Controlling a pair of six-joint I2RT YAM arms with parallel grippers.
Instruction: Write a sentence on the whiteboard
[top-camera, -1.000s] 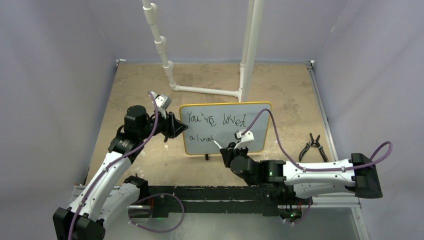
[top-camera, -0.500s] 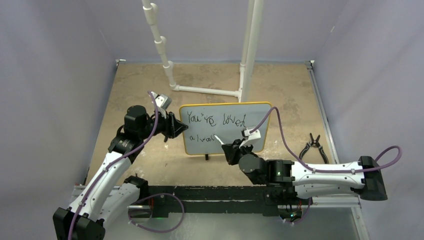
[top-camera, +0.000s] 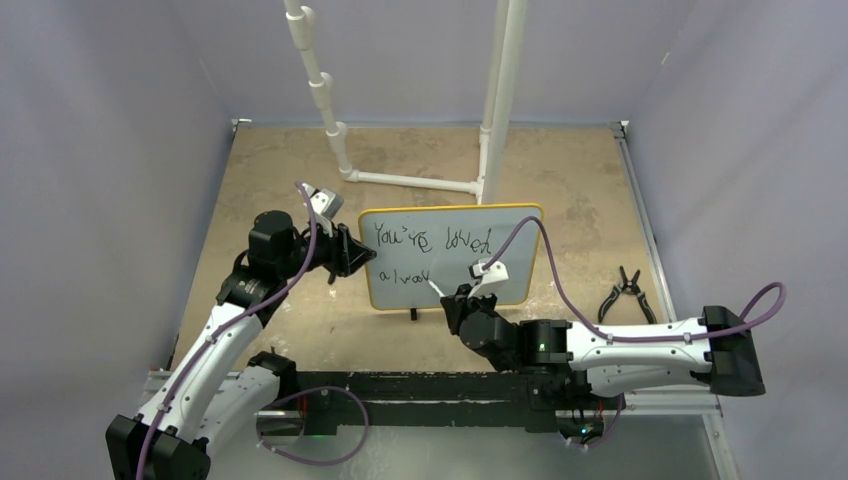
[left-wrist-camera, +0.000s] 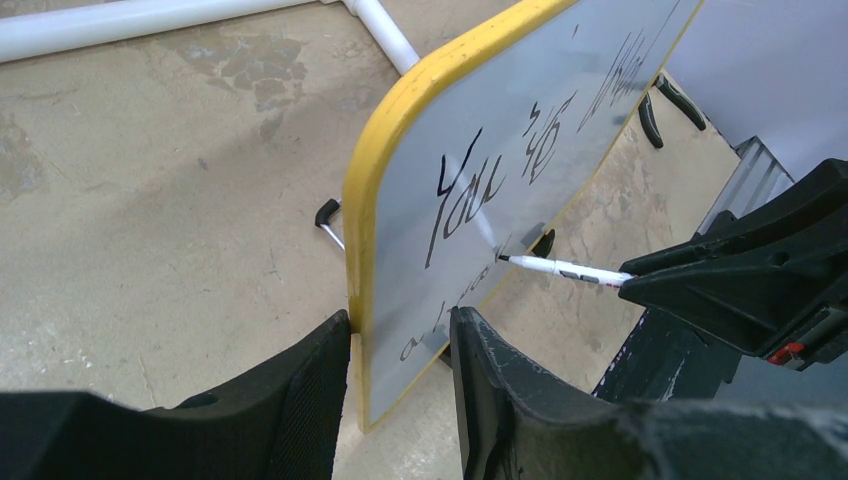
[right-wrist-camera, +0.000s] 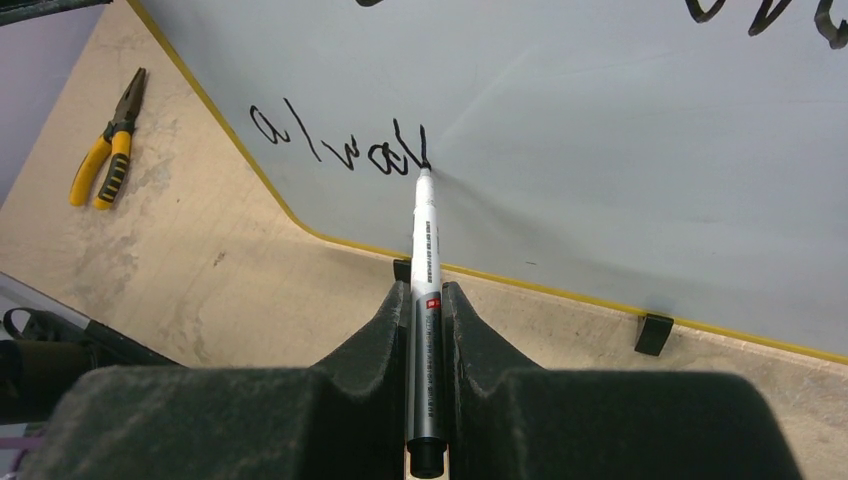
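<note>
The whiteboard, yellow-framed, stands upright on two black feet at mid-table. The sentence reads "You're loved" on top, and "alwa" plus a fresh stroke below. My left gripper is shut on the whiteboard's left edge, and the yellow frame sits between its fingers. My right gripper is shut on a white marker. The marker's black tip touches the board at the end of the lower line. The marker also shows in the left wrist view.
Black-handled pliers lie on the table right of the board, and yellow-handled ones left of it show in the right wrist view. A white PVC pipe stand rises behind the board. Grey walls close in the table on three sides.
The right gripper with the marker moved up and right half a second ago, then came back down-left. The lower line has gained a stroke. The left arm has not moved.
</note>
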